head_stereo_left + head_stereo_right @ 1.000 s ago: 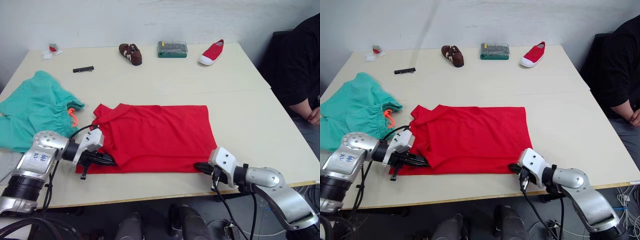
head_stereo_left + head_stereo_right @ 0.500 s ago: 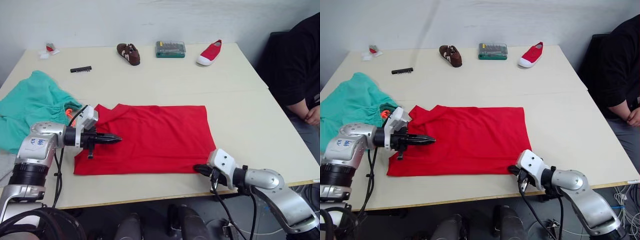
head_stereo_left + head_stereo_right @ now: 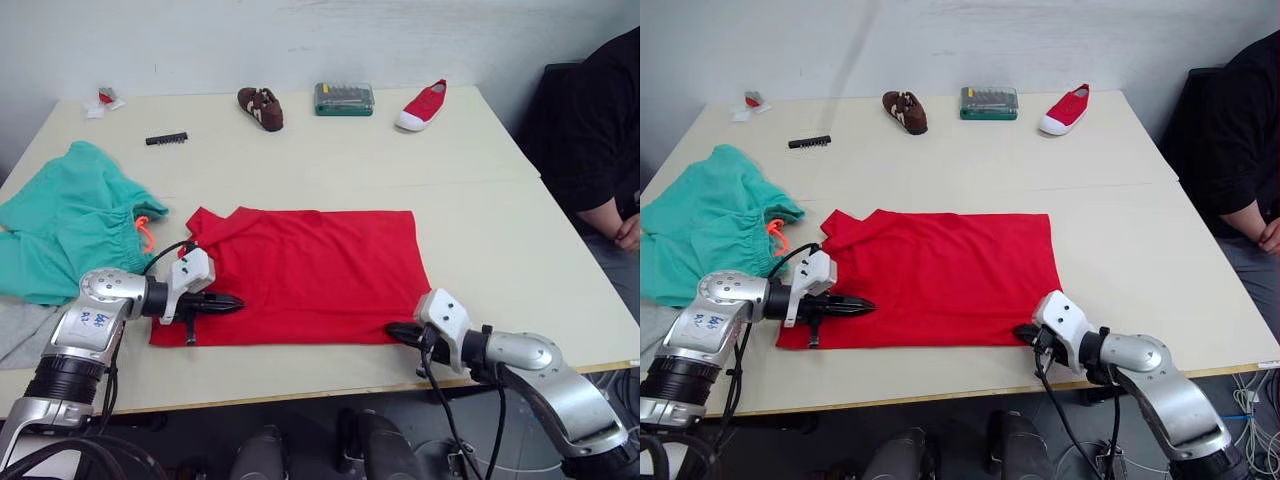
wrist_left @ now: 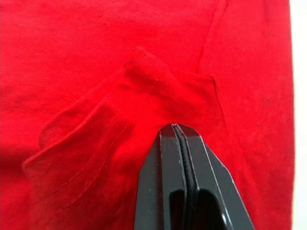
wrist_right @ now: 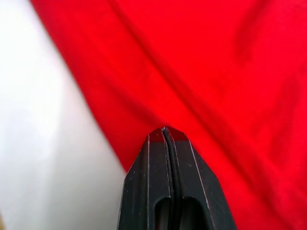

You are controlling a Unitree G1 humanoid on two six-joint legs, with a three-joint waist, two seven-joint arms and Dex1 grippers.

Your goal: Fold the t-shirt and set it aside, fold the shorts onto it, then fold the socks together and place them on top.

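The bright red cloth t-shirt lay flat on the pale worktop beside the teal-green shorts, and both pincers, left and right, were squeezed together, maybe pinching nothing, so the fold might slip.

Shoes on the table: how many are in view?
2. A brown shoe and a red shoe lie along the far edge of the table, either side of a green case. Nothing suggests hidden ones.
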